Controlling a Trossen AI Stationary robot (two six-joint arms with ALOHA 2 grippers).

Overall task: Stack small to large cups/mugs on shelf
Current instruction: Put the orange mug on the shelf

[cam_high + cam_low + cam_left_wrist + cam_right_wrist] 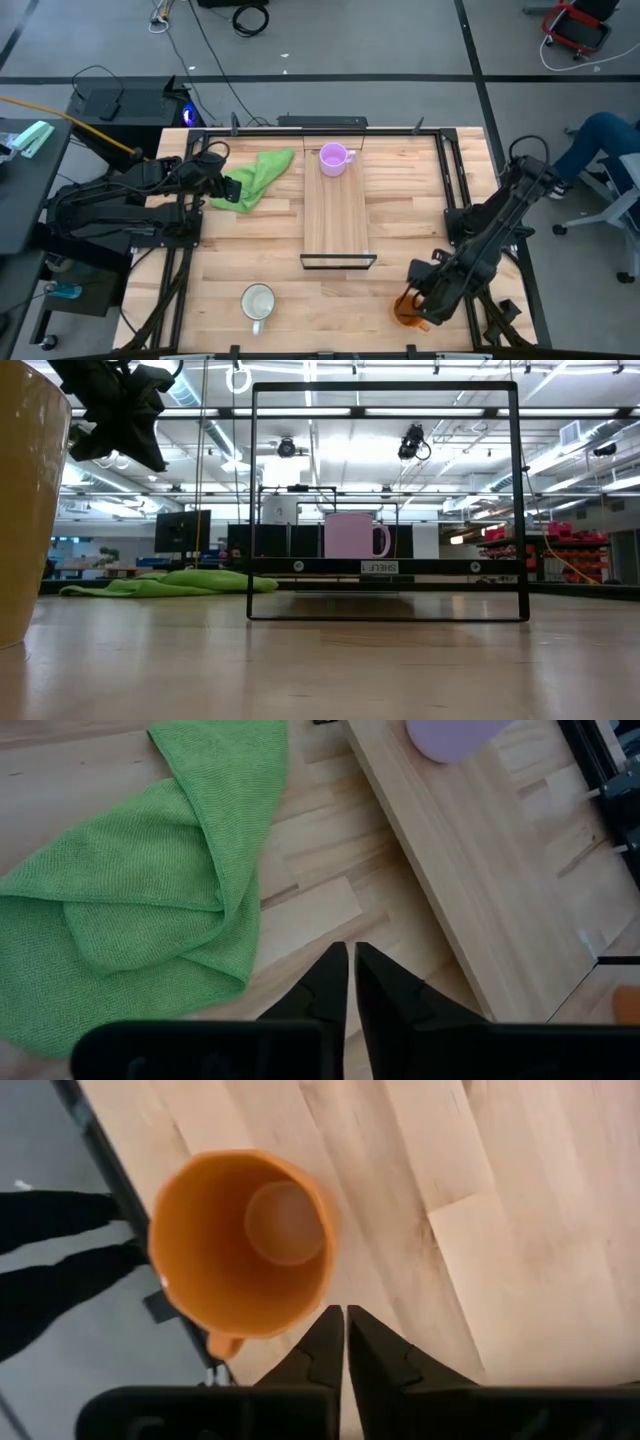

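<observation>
The light purple mug point(335, 158) point(350, 535) stands upright on the far end of the light-wood shelf point(336, 215), with its handle toward the table's right. The white mug point(258, 302) stands on the table near the near edge. Close to the near right corner stands the orange mug point(405, 311) point(240, 1240), upright with its mouth up. My right gripper point(421, 287) point(346, 1325) is shut and hangs just above and beside the orange mug's rim, touching nothing. My left gripper point(228, 187) point(351, 965) is shut and waits over the table by the green cloth.
A crumpled green cloth point(254, 177) point(140, 890) lies on the table left of the shelf's far end. Thin black frames point(385, 500) stand at the shelf's ends. Black rails run along the table's left and right edges. Bare wood lies between the white mug and the shelf.
</observation>
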